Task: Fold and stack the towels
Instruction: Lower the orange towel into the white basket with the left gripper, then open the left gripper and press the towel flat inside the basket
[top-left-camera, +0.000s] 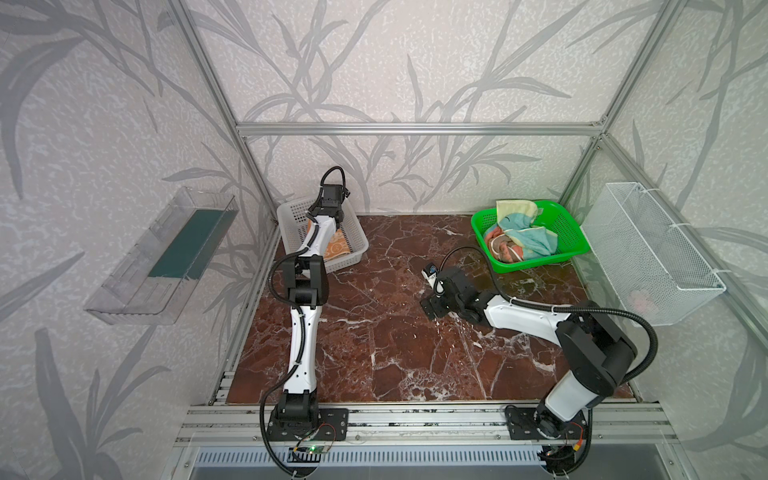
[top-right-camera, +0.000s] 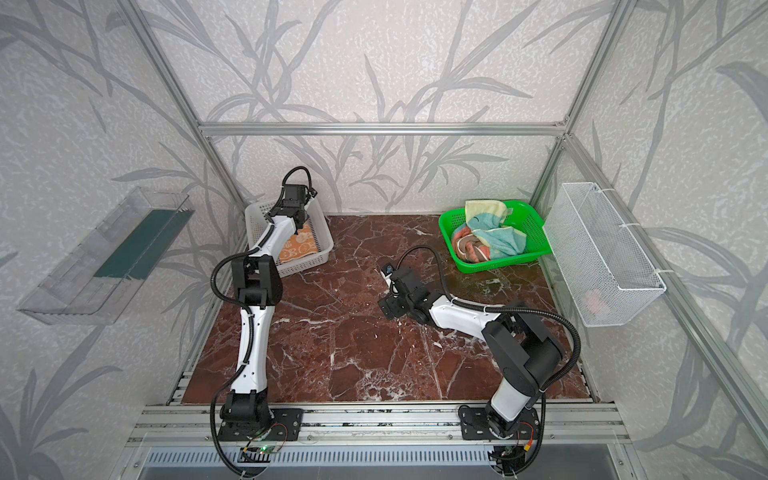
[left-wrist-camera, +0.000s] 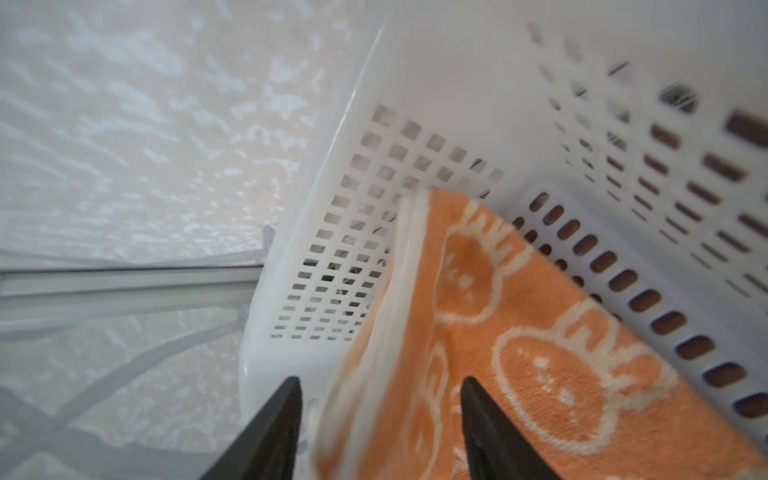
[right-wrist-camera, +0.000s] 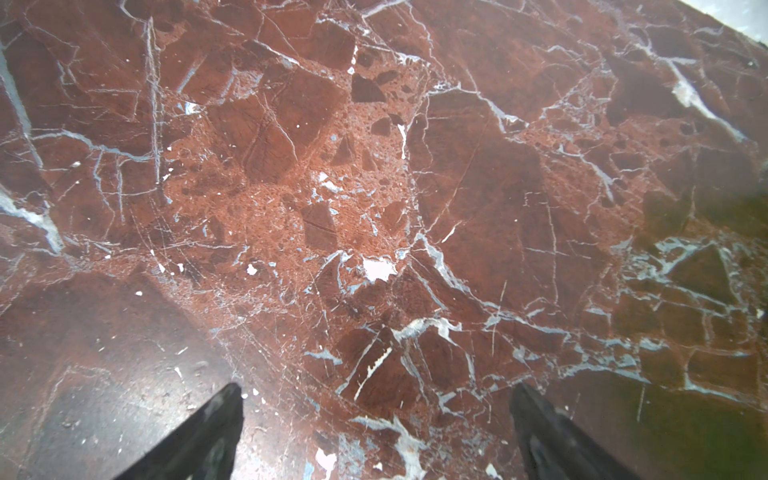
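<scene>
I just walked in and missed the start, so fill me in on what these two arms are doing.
The left gripper hangs open over the folded orange towel lying in the white basket. The right gripper is open and empty above the marble table. The pale yellow towel and the salmon-pink towel lie crumpled in the green basket, not yet folded.

The orange towel (left-wrist-camera: 519, 332), folded with its white bunnies up, lies in the white basket (left-wrist-camera: 316, 199), its pale edge running between the parted jaws of the left gripper (left-wrist-camera: 380, 415). The pale yellow-and-teal towel (top-left-camera: 525, 232) and the salmon-pink towel (top-left-camera: 500, 248) sit crumpled together in the green basket (top-left-camera: 536, 266), well apart from the jaws of the right gripper (right-wrist-camera: 374, 415)
</scene>
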